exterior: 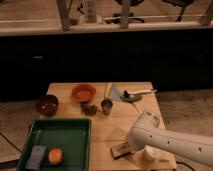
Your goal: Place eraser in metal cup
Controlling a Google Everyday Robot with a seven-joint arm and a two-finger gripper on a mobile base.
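The eraser (120, 150) lies flat on the wooden table (107, 127) near its front edge, a dark block with a pale face. My gripper (131, 148) is down at the eraser's right end, mostly hidden behind my white arm (165, 141). The metal cup (106, 105) stands upright at the middle of the table, well behind the eraser.
An orange bowl (83, 92) and a dark red bowl (46, 104) stand at the back left. A pine cone (90, 108) lies left of the cup. A green tray (60, 140) holds a blue-grey sponge (36, 156) and an orange fruit (55, 155). A green spoon rest (131, 95) is at the back right.
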